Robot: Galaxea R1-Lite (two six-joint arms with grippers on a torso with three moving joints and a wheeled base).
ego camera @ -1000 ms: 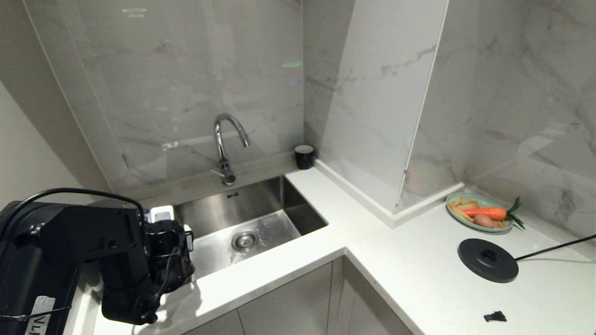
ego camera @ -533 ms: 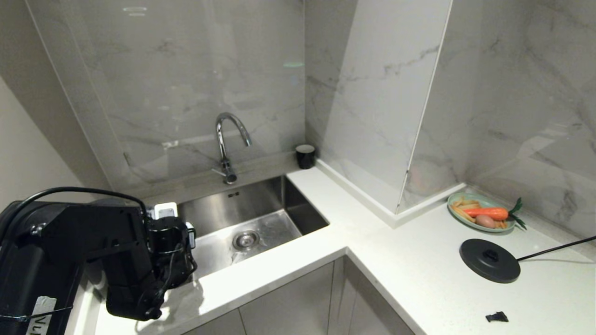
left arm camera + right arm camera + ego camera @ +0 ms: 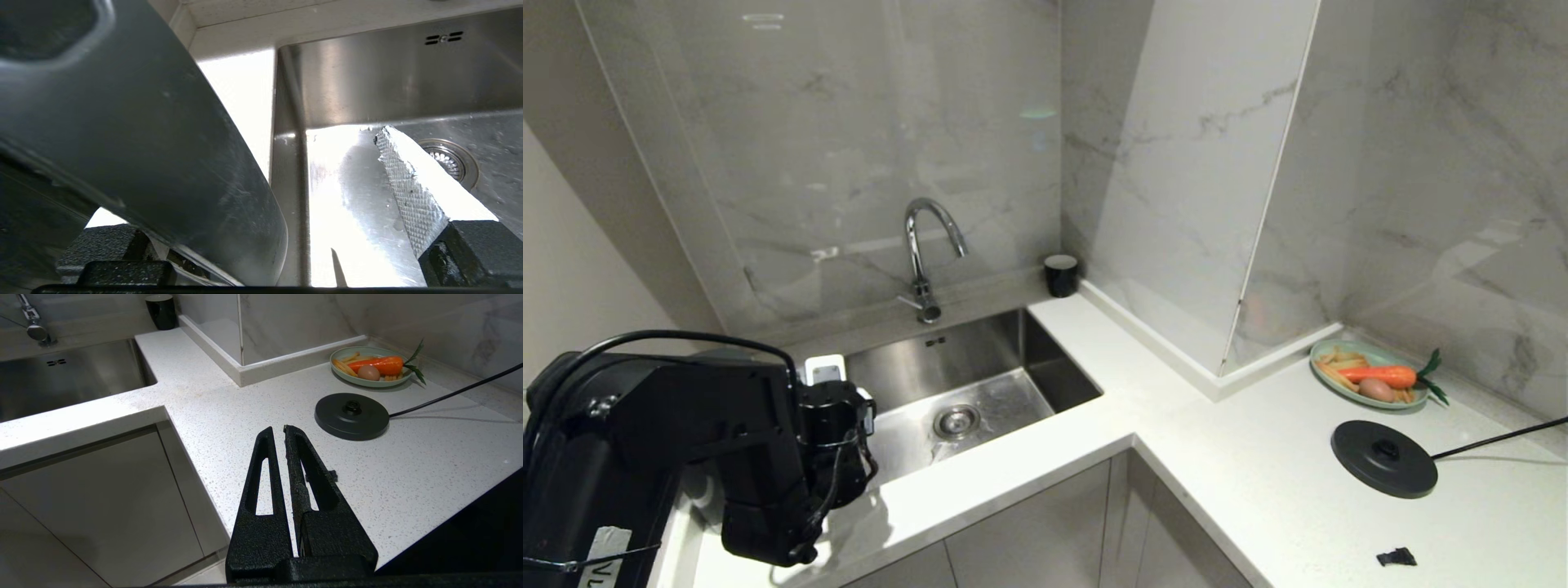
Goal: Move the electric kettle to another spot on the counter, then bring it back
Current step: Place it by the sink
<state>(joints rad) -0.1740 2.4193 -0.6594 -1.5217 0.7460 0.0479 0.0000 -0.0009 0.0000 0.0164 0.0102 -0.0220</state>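
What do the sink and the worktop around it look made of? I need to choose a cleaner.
The inset rectangular sink looks like brushed stainless steel: grey metallic sheen, blurred reflections. The white speckled counter looks like stone or a stone composite, smooth with fine dark flecks; which of the two cannot be told.

Bright overhead light, blown-out glare in the sink (image 3: 367,228), foreground blur.

I look into a kitchen corner: grey-veined marble wall panels (image 3: 890,163), a jutting marble-clad pillar (image 3: 1192,204), flat grey cabinet fronts (image 3: 1029,531), light glinting off glossy stone.
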